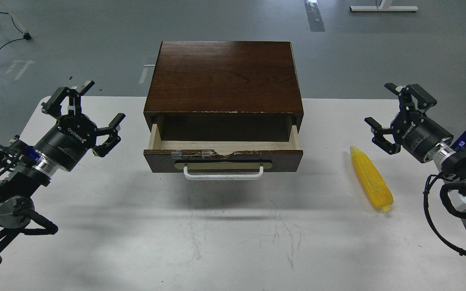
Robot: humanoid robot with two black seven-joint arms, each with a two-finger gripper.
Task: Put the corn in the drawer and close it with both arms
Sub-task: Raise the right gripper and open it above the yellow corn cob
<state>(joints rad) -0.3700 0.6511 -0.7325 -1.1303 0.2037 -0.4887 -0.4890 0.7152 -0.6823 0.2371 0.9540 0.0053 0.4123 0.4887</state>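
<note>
The corn point(371, 179) lies on the white surface point(233, 242) right of the open drawer point(223, 155), long axis running near-to-far with its tip pointing away. The right claw point(395, 117) hovers just beyond it, spread wide and empty, far nearer than the left claw point(85, 111), equally wide.

One corn point(371, 179), one drawer point(223, 154), one cabinet point(223, 79), one table point(225, 238), two grippers: left gripper point(84, 110), right gripper point(397, 114).

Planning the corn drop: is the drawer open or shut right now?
Open. The drawer is pulled out from the cabinet, its pale interior showing and empty.
</note>
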